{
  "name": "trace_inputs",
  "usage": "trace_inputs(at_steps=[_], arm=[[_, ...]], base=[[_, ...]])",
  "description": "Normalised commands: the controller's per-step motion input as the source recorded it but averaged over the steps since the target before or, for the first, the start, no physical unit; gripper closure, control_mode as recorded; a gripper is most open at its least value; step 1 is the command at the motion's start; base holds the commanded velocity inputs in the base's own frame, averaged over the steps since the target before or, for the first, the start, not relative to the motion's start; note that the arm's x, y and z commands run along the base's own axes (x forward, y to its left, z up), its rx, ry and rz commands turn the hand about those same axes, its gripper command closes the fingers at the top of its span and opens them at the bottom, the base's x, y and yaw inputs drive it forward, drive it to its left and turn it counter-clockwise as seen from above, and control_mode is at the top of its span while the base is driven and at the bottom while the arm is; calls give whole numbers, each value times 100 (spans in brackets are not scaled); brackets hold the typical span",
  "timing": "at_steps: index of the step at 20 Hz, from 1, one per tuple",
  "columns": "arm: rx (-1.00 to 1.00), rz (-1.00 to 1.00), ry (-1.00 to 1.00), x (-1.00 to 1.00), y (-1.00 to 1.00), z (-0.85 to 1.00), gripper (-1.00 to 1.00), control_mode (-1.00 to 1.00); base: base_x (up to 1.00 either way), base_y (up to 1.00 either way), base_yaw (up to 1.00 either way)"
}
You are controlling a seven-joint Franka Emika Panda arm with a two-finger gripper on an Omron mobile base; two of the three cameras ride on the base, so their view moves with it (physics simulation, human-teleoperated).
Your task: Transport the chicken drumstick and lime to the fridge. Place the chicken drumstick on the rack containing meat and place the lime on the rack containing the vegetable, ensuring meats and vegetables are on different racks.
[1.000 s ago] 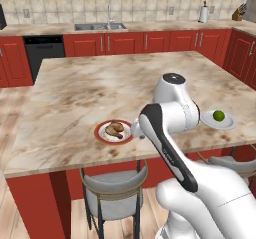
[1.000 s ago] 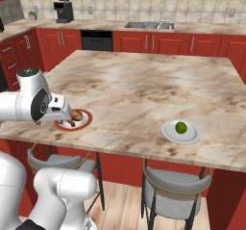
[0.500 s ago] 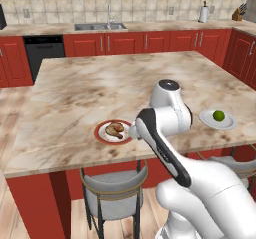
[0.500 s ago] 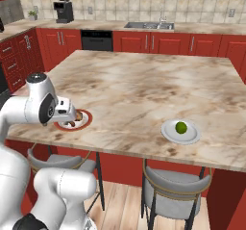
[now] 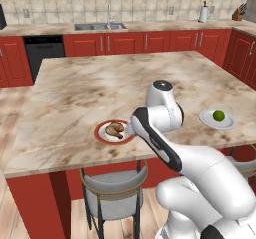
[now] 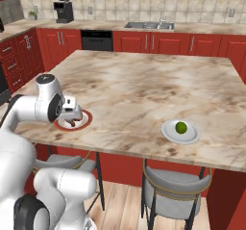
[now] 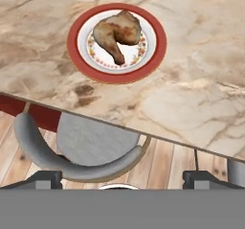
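Hand [image 7: 122, 181] has swung nearer the chicken drumstick [image 7: 116, 33] — fingers apart, empty. Pickup looks next; the lime [image 6: 181, 127] waits.

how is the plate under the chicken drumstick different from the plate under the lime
The drumstick's plate has a broad red rim and a patterned white centre; the lime's plate is plain pale. The first sits close beside the arm, the second further along the same edge of the island counter. Both are round, each holding one food item.
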Motion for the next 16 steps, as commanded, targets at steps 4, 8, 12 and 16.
trace_inputs(at_steps=[4, 8, 12, 16], arm=[[0, 0, 0, 44, 0, -15, -100, -100], [0, 0, 0, 46, 9, -24, -100, -100], [0, 0, 0, 47, 14, -34, -100, -100], [0, 2, 0, 48, 12, -45, -100, -100]], base=[[0, 0, 0], [0, 0, 0], [0, 0, 0], [0, 0, 0]])
